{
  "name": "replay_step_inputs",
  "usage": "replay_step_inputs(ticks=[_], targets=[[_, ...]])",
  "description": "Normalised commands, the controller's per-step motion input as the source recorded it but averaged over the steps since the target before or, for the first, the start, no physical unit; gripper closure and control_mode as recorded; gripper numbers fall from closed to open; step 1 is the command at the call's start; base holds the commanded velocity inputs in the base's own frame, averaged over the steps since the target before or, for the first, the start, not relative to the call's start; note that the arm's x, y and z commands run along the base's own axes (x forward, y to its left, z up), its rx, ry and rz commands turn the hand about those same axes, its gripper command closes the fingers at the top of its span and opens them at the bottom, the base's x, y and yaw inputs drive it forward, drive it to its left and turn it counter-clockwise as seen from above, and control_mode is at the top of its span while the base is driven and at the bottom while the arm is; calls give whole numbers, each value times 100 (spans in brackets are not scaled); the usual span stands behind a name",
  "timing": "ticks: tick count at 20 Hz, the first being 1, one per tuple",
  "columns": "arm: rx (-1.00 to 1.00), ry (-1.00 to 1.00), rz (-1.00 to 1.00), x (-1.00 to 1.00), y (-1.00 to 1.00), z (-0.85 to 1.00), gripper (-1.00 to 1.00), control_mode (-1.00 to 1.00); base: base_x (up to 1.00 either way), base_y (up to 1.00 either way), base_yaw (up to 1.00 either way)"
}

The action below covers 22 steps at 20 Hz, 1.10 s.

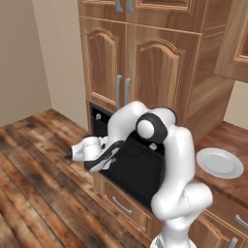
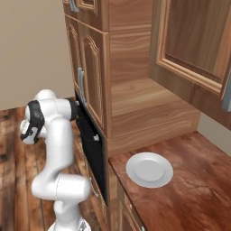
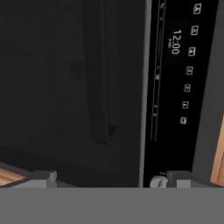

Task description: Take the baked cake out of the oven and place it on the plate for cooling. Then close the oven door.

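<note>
The black oven [image 1: 138,169] sits in wooden cabinetry, and its oven door [image 1: 131,172] stands upright and looks closed. My gripper [image 1: 102,160] hovers open out in front of the door's right part, with nothing between its fingers. In the hand view the gripper [image 3: 109,179] faces the dark oven door [image 3: 65,87], the picture is rolled sideways, and the control strip [image 3: 179,65] with its clock runs down the right. The white plate [image 1: 219,162] lies bare on the counter to the right of the oven, and the right base view shows the plate [image 2: 149,169] too. The baked cake is out of view.
Arched wooden cabinet doors [image 1: 145,68] rise above the oven and a drawer [image 1: 121,206] lies below it. The brown counter [image 2: 189,198] stretches to the right under an upper cabinet [image 2: 194,40]. Wooden floor [image 1: 38,184] lies open to the left.
</note>
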Motion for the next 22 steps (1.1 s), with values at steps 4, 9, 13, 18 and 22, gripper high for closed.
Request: replay_step_inputs(ticks=[4,9,13,18,22], targets=[[-4,0,0,37,-29,-20,-100,-100,0,0,0],[-3,0,0,38,-38,-14,-100,-100,0,0,0],[-2,0,0,32,-43,-17,-100,-100,0,0,0],[0,0,0,21,-43,-16,-100,-100,0,0,0],[0,0,0,21,-34,-19,-100,-100,0,0,0]])
